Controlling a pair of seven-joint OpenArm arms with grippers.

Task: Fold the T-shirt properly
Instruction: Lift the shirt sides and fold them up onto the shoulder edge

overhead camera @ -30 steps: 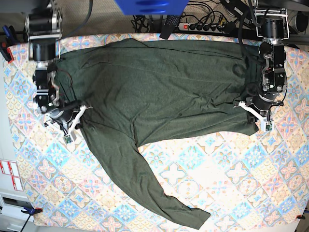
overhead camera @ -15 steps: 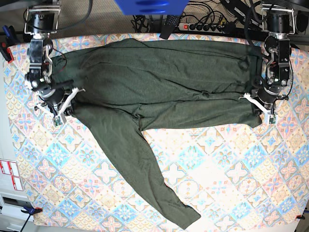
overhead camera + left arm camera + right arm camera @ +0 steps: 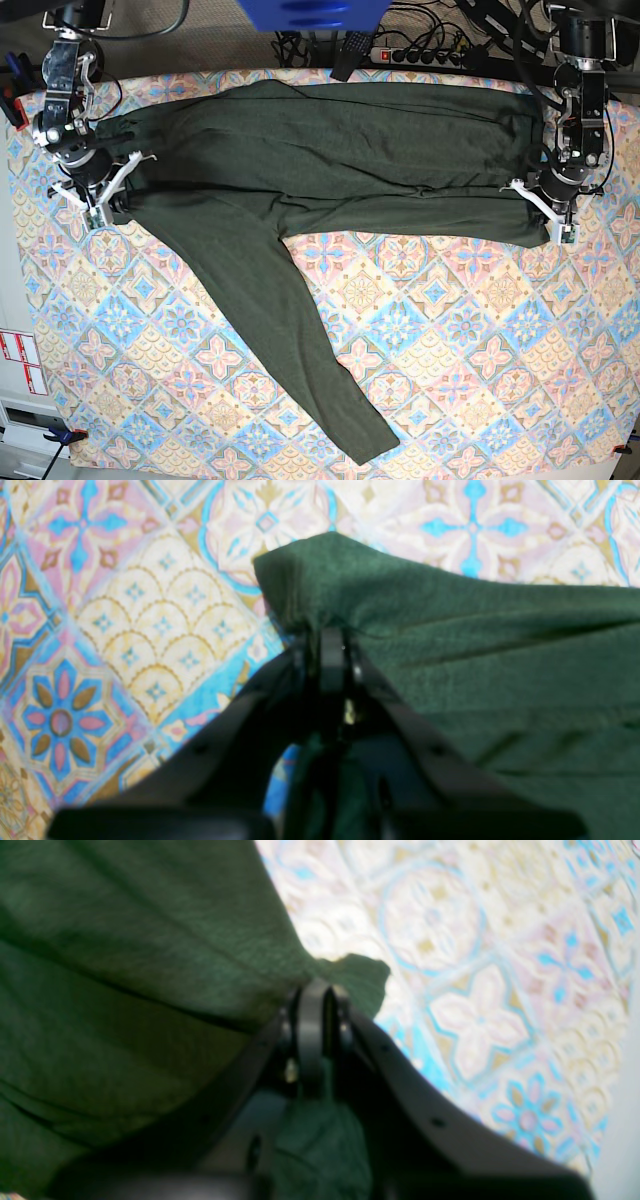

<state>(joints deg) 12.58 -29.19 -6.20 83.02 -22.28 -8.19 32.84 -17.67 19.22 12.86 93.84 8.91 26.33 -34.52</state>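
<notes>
Both hands, left and right, seemingly pinch T-shirt corners.

Patterned tablecloth; cables apparently behind.

T-shirt – plain dark olive-green, faintly heathered knit, no print. Tablecloth – cream ground with repeating tile pattern: blue, pink and yellow-gold flower medallions, turquoise outlines, scalloped cream-gold patches. Left gripper and right gripper black up close; white parts in the base view. Blue object at top edge.
</notes>
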